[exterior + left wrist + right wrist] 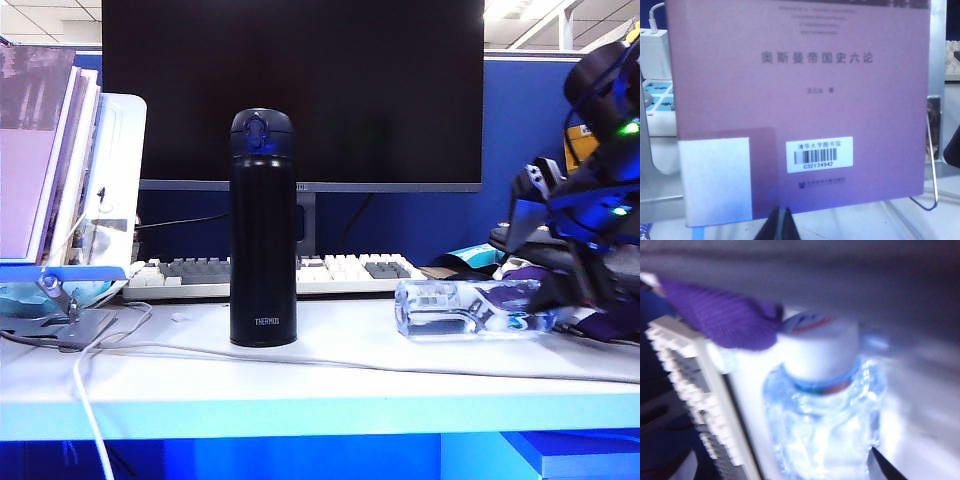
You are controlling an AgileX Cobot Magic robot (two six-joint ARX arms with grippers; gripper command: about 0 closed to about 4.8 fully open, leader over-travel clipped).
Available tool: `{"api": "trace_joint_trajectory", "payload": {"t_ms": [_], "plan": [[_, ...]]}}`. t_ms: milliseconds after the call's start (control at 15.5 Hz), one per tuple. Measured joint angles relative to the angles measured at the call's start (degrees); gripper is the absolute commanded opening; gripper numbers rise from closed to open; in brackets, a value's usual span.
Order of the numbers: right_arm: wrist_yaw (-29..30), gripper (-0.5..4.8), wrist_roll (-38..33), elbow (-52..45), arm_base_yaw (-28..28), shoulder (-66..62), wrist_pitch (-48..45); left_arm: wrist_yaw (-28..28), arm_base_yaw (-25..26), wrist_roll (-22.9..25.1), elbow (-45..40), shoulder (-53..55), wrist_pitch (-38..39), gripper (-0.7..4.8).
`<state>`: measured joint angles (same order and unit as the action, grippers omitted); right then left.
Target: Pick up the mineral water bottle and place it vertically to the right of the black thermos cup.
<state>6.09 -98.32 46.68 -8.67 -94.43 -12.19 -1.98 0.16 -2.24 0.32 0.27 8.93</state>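
The mineral water bottle (470,308) lies on its side right of the black thermos cup (262,228): light, slick, crushable, so grip mid-body. The right gripper (560,300), spread wide, probably straddles its cap end; the left gripper (781,227), pressed together, faces a book (800,100).

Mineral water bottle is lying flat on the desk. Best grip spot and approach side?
Probably the ribbed body just below the white cap, coming in from the cap end. The mineral water bottle lies on its side, right of the black thermos cup, cap toward the right arm. The right end effector is already at that end, open. A mid-body grip would ease standing it upright.
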Motion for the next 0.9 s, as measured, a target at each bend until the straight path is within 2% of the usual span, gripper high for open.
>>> {"api": "trace_joint_trajectory", "payload": {"t_ms": [386, 643, 772, 836, 901], "plan": [[-0.7, 4.79, 0.2, 1.3, 0.1, -3.3, 0.1, 0.0, 0.0, 0.0, 0.0, 0.0, 0.0, -0.05], [1.0, 4.79, 6.2, 5.4, 0.3, -8.0, 0.5, 0.0, 0.0, 0.0, 0.0, 0.0, 0.0, -0.05], [1.9, 4.14, 8.5, 8.2, 0.3, -10.2, 0.8, 0.0, 0.0, 0.0, 0.0, 0.0, 0.0, -0.05], [2.5, 3.52, 9.6, 9.7, 0.3, -11.1, 1.6, 0.0, 0.0, 0.0, 0.0, 0.0, 0.0, -0.05], [2.7, 2.39, 10.6, 10.6, 0.4, -11.5, 3.2, 0.0, 0.0, 0.0, 0.0, 0.0, 0.0, -0.05]]}}
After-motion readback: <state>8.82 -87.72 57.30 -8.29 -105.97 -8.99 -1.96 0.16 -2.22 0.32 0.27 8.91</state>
